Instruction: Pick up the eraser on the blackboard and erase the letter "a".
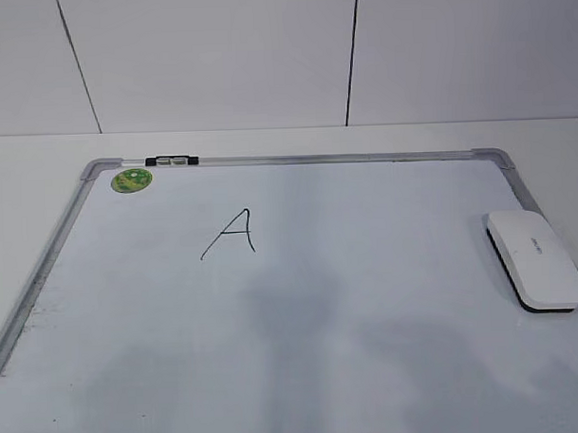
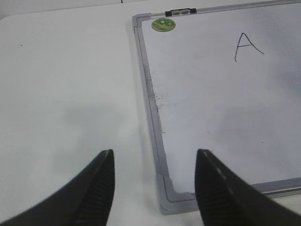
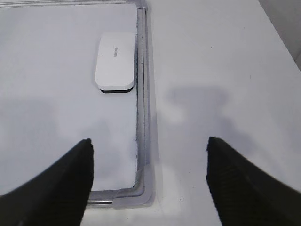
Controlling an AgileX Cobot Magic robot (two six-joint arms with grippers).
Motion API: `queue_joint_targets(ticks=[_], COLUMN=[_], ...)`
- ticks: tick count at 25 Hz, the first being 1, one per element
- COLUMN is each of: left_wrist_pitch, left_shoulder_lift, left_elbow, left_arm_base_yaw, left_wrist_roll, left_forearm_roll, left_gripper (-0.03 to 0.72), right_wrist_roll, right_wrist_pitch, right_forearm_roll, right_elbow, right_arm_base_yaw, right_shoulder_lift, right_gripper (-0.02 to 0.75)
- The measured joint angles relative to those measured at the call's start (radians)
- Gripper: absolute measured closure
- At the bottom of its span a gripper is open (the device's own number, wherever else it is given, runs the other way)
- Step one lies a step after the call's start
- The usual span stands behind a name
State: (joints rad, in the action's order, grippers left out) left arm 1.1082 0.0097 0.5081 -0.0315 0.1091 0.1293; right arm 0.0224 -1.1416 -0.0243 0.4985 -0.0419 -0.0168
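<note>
The white eraser (image 1: 535, 257) lies flat on the blackboard (image 1: 297, 160) at its right edge; it also shows in the right wrist view (image 3: 115, 62). A black angular capital "A" (image 1: 233, 233) is written at the upper left middle of the board, also in the left wrist view (image 2: 247, 46). No lowercase cursive "a" shows in any view. My left gripper (image 2: 155, 153) is open and empty above the board's near left corner (image 2: 149, 94). My right gripper (image 3: 149, 141) is open and empty above the near right corner (image 3: 143, 94), short of the eraser. Neither gripper shows in the exterior view.
A green round sticker (image 1: 131, 180) sits at the board's far left corner, next to a small black and white clip (image 1: 171, 161) on the top frame. The board lies on a white table (image 2: 66, 94). A white panelled wall (image 1: 217, 57) stands behind.
</note>
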Motion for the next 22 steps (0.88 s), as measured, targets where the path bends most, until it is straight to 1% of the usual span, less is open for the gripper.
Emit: queue_joint_targets(ticks=[22], left_wrist_pitch=[0.000], left_shoulder_lift=[0.000], left_elbow=[0.000], left_arm_base_yaw=[0.000], left_wrist_roll=[0.000], left_forearm_roll=[0.000], left_gripper=[0.276], right_wrist_roll=[0.000], right_wrist_pitch=[0.000], right_forearm_roll=[0.000], right_elbow=[0.000], right_arm_base_yaw=[0.000], right_shoulder_lift=[0.000], right_gripper=[0.146])
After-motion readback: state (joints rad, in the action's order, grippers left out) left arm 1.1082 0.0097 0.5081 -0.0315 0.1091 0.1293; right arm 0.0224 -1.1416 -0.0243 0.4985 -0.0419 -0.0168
